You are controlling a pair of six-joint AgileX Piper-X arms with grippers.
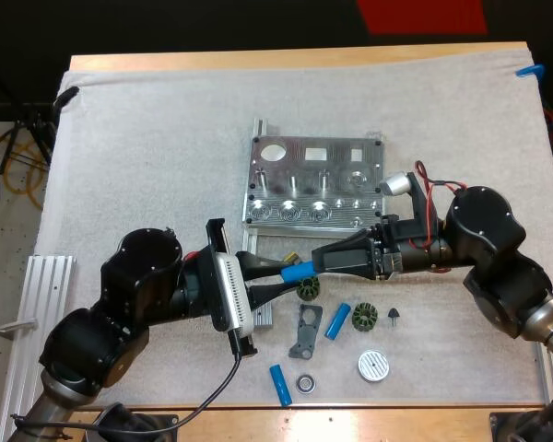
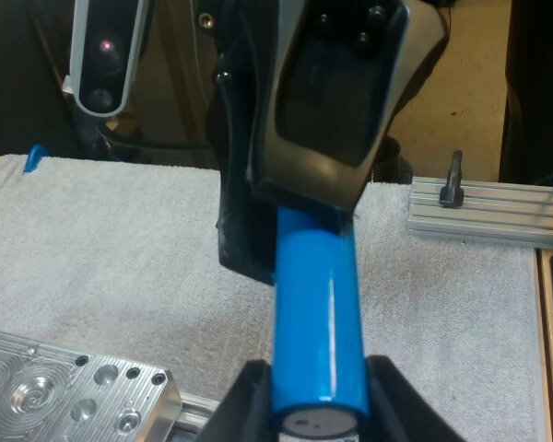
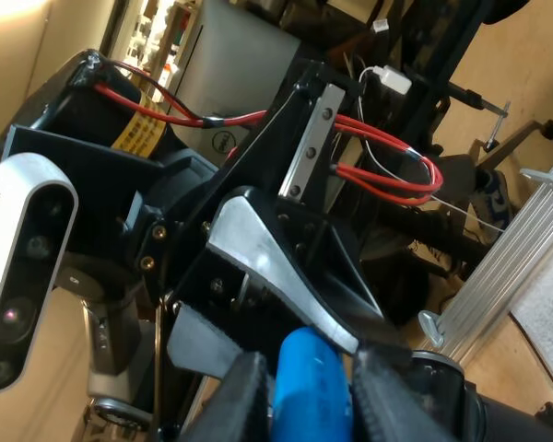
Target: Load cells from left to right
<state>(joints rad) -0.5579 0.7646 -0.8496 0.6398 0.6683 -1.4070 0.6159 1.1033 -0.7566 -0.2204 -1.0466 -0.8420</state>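
Now the left hand (image 1: 290, 278) and right hand (image 1: 313, 266) each clamp one end of a single blue cell (image 1: 300, 272), at 6 o'clock of the metal fixture (image 1: 315, 184). Release one only once the other holds firm — no twisting.

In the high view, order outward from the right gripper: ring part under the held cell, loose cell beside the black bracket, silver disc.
1. Ring part, just below right gripper and held cell.
2. Loose cell, right of black bracket.
3. Silver disc, farthest, down to the right.
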